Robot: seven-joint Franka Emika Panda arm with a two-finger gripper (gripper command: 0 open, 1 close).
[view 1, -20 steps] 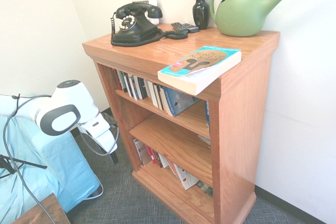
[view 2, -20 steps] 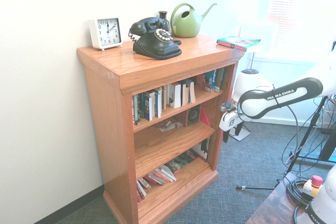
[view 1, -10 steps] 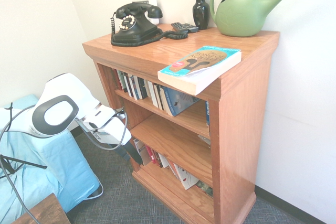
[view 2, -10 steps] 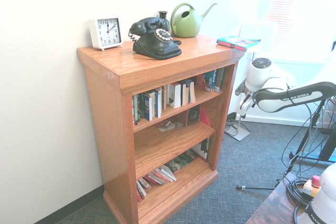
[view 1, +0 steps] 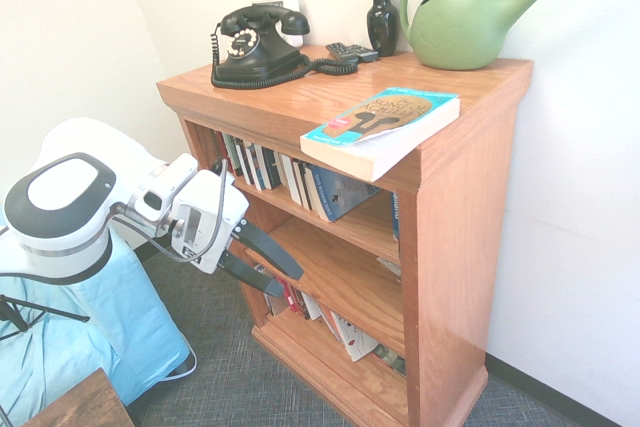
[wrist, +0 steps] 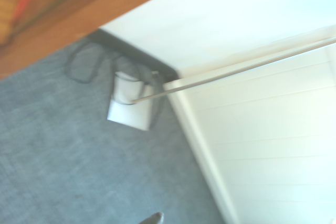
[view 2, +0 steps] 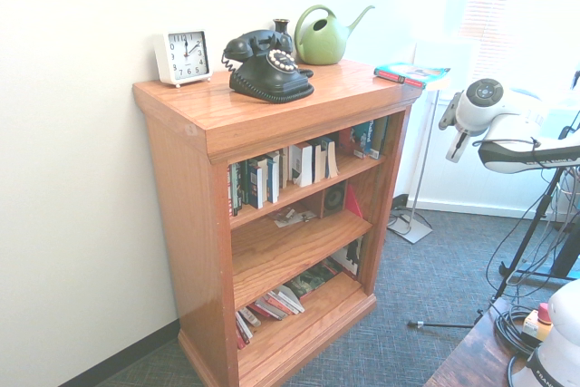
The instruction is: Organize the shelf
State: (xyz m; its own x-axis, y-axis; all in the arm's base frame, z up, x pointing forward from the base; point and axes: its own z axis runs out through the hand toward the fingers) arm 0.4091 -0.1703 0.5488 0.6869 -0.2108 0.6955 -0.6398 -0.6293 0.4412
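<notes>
Shelf (view 1: 455, 197) of glossy orange-brown oak, 3 open tiers.

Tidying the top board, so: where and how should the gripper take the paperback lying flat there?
Grip the paperback by the corner jutting past the shelf front edge, coming level from the front: top and underside are both exposed there. Gripper is open.

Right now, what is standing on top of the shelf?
On the shelf top: a black telephone, a dark vase, a green watering can, a book, a white clock. A small dark object is unclear.
</notes>
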